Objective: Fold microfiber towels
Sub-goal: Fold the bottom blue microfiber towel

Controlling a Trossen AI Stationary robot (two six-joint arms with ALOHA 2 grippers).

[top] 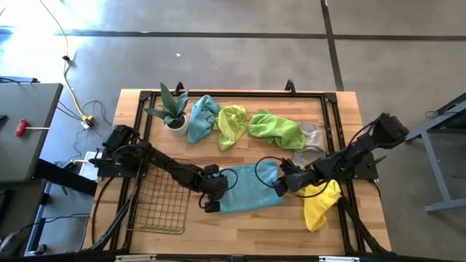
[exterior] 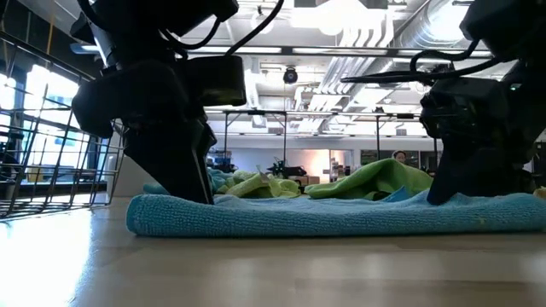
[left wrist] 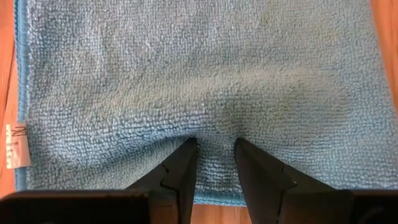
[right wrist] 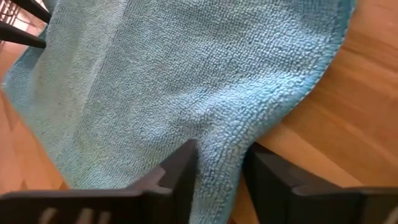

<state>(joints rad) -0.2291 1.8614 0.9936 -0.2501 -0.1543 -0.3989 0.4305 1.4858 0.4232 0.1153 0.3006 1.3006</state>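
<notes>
A teal microfiber towel (top: 247, 188) lies spread on the table's near middle. My left gripper (top: 215, 191) is at its left edge and my right gripper (top: 280, 183) at its right edge; each is part open around a small ridge of the cloth. A yellow towel (top: 320, 204) lies crumpled under my right arm. At the back lie another teal towel (top: 202, 116), two lime green towels (top: 231, 125) (top: 275, 129) and a pale grey towel (top: 312, 138), all bunched up. My left gripper (left wrist: 214, 144) stands part open with a small raised ridge of the teal towel (left wrist: 214, 163) between its two fingers, close to the left hem. The fingers slant down from the table's left. The towel lies flat on the table. My right gripper (right wrist: 221, 149) is closing on a raised fold (right wrist: 219, 163) of the teal towel between its two fingers, at the towel's right edge. The fingers slant down from the table's right. One layer or several, I cannot tell. The rest of the towel lies on the table.
A dark wire-mesh basket (top: 156, 204) lies at the near left, beside my left arm. A small potted plant (top: 173, 110) stands at the far left. A black frame (top: 233, 94) runs around the wooden table top.
</notes>
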